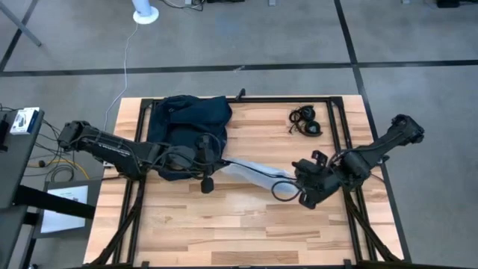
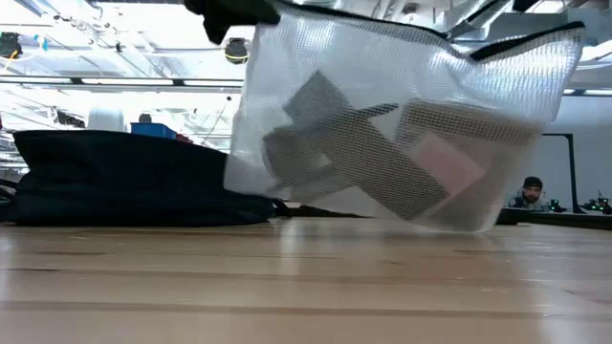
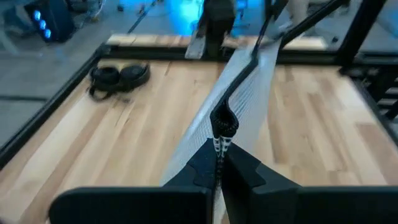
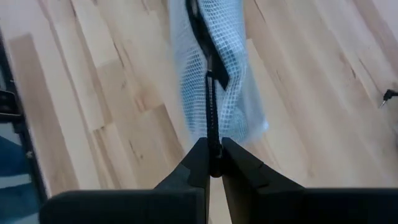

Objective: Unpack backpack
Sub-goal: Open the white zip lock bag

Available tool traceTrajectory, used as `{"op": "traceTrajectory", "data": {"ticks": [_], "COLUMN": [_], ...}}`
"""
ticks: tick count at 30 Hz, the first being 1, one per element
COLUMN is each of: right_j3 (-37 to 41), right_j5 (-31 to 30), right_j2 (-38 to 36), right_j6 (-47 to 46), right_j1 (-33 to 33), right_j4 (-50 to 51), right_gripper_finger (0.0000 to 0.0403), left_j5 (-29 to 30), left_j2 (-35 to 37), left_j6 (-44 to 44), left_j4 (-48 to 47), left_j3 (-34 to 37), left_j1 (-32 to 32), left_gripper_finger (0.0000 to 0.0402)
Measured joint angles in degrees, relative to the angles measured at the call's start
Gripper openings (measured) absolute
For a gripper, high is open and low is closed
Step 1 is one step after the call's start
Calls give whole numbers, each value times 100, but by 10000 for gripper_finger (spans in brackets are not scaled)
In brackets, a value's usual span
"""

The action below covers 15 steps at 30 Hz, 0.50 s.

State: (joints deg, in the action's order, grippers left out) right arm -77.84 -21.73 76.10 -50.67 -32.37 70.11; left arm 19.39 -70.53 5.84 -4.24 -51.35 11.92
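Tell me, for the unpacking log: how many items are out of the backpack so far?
2. A mesh pouch hangs between the left claw and right claw; headphones lie near the table's far right edge. More may remain inside the backpack.

- Backpack (image 1: 185, 131) lies on the worktop (image 1: 239, 232), far-left part, against the far edge.
- Mesh pouch (image 1: 258, 172) hangs between the two grippers, near the worktop's middle, just right of the backpack, its upper edge held above the surface in the low view.
- Left gripper (image 1: 216, 159) pinches the pouch's left end; right gripper (image 1: 297, 178) pinches its right end.
- Flat items sit inside the pouch (image 2: 402, 143).
- Headphones (image 1: 305, 121) lie on the far-right part, well apart from the pouch.
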Motion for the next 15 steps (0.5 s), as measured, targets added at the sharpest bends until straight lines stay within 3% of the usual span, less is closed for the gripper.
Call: {"op": "traceTrajectory", "data": {"ticks": [15], "right_j3": [2], "right_j5": [-216], "right_j2": [-680], "right_j6": [-860], "right_j1": [-652], "right_j4": [403], "right_gripper_finger": [14], "left_j5": [4], "left_j2": [-2], "left_j6": [151], "left_j4": [-502], "left_j3": [0], "left_j1": [-232], "left_gripper_finger": [0]}}
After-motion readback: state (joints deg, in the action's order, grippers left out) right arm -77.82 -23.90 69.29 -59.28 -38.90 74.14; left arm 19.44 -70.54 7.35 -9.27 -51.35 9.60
